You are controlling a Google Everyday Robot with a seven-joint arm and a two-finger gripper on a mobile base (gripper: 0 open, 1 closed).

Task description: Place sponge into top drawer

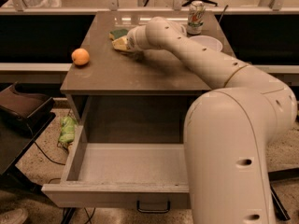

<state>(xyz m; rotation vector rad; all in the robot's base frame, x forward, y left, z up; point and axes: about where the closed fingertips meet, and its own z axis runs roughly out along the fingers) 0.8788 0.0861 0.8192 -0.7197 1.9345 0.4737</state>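
The sponge (119,38), yellow with a dark green layer, lies on the far part of the cabinet top (140,71). My gripper (125,45) reaches across the top and sits right at the sponge; the wrist hides its tips. The top drawer (126,169) is pulled out wide below the cabinet top, with a dark pull handle (153,208) on its front panel. The inside of the drawer that shows holds nothing.
An orange fruit (80,57) sits at the left edge of the top. A drink can (195,17) and a white bowl (205,43) stand at the back right. My arm (224,125) covers the drawer's right part. A green object (67,130) lies on the floor at left.
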